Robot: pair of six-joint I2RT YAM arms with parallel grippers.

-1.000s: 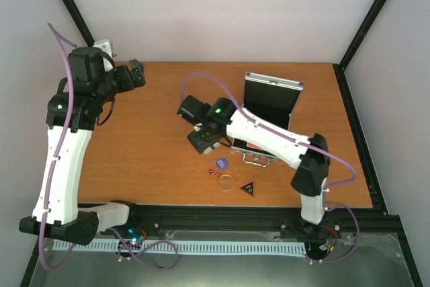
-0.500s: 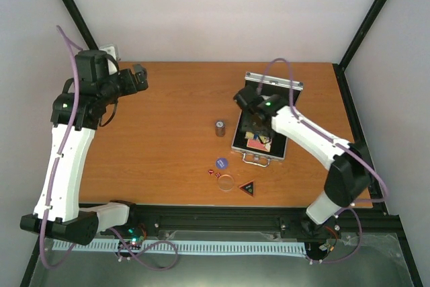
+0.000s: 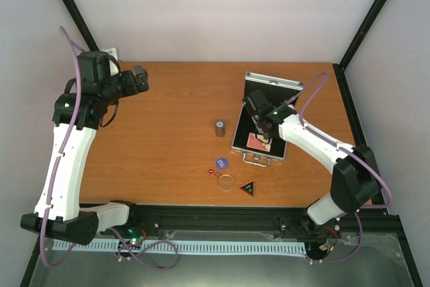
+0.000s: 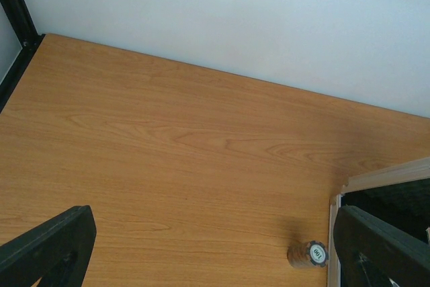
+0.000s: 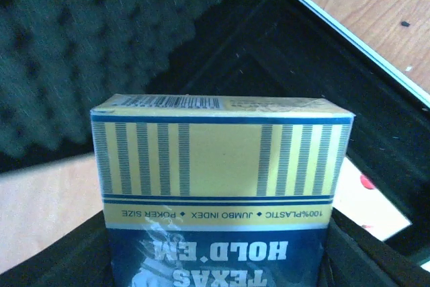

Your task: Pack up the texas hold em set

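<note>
Part-open, the right end effector (image 3: pixel 263 129) clamps blue-gold deck (image 5: pixel 222 166) over case (image 3: pixel 272 84).

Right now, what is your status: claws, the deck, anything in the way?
Right claw shut on blue-gold deck, over open case. Left claw open, far left. Red deck inside; nothing blocking.

Lab rig: black frame (image 3: pixel 372 15), white walls (image 3: pixel 215 11), table (image 3: pixel 161 146)
</note>
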